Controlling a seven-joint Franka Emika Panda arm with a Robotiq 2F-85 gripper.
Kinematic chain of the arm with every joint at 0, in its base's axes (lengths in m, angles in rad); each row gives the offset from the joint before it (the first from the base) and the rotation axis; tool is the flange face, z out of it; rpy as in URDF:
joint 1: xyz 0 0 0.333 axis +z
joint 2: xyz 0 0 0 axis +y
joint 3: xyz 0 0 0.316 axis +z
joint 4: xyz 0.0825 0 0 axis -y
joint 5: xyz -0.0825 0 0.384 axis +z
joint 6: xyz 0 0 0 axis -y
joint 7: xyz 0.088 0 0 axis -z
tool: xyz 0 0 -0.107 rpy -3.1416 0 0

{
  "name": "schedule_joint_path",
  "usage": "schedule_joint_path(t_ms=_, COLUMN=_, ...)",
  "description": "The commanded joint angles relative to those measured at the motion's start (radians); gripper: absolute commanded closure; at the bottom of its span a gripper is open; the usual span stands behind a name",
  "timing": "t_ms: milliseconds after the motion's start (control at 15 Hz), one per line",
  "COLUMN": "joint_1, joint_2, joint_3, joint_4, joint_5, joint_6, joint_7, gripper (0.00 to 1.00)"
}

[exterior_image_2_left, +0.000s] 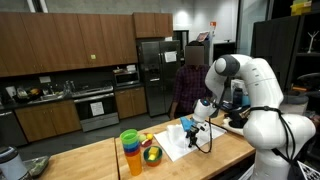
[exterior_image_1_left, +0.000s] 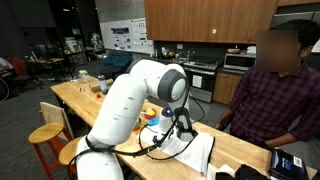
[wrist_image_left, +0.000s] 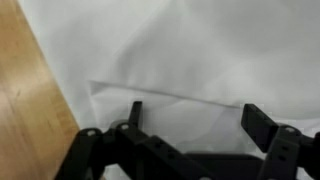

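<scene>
My gripper (wrist_image_left: pixel 196 118) hangs open just above a white cloth (wrist_image_left: pixel 200 60) spread on the wooden table (wrist_image_left: pixel 30 110). Nothing sits between its two black fingers (wrist_image_left: pixel 262 122). A folded edge of the cloth runs across just ahead of the fingertips. In both exterior views the white arm (exterior_image_1_left: pixel 183 128) bends down over the cloth (exterior_image_1_left: pixel 195 152) (exterior_image_2_left: pixel 185 143), with the gripper (exterior_image_2_left: pixel 196 128) close to its surface.
A stack of coloured cups (exterior_image_2_left: pixel 131 153) and a bowl of fruit (exterior_image_2_left: pixel 151 153) stand beside the cloth. A person (exterior_image_1_left: pixel 275 95) stands close behind the table. A black device (exterior_image_1_left: pixel 285 162) lies at the table's end. Stools (exterior_image_1_left: pixel 46 135) stand along one side.
</scene>
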Motion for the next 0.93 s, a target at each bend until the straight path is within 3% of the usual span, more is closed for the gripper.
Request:
schedule_joint_path(t_ms=0, joint_1=0.078, joint_2=-0.084, joint_3=-0.070, joint_4=-0.008, joint_5=-0.120, joint_6=0.000, joint_7=0.135, gripper=0.00)
schedule_joint_path(t_ms=133, joint_1=0.040, joint_2=-0.111, joint_3=-0.044, joint_4=0.019, joint_5=-0.090, joint_6=0.019, joint_7=0.158, gripper=0.00)
schedule_joint_path(t_ms=200, joint_1=0.068, joint_2=-0.044, joint_3=-0.057, joint_4=0.016, joint_5=-0.066, joint_6=0.001, joint_7=0.100, gripper=0.00)
schedule_joint_path(t_ms=467, joint_1=0.045, joint_2=-0.076, joint_3=-0.032, joint_4=0.017, joint_5=-0.079, joint_6=-0.038, joint_7=0.128, gripper=0.00)
schedule_joint_path(t_ms=667, joint_1=0.059, joint_2=-0.066, joint_3=-0.080, joint_4=0.015, joint_5=-0.002, joint_6=-0.123, joint_7=0.217, gripper=0.00)
schedule_joint_path(t_ms=867, joint_1=-0.036, joint_2=-0.084, joint_3=0.007, joint_4=-0.005, joint_5=0.076, joint_6=-0.213, joint_7=0.258, gripper=0.00)
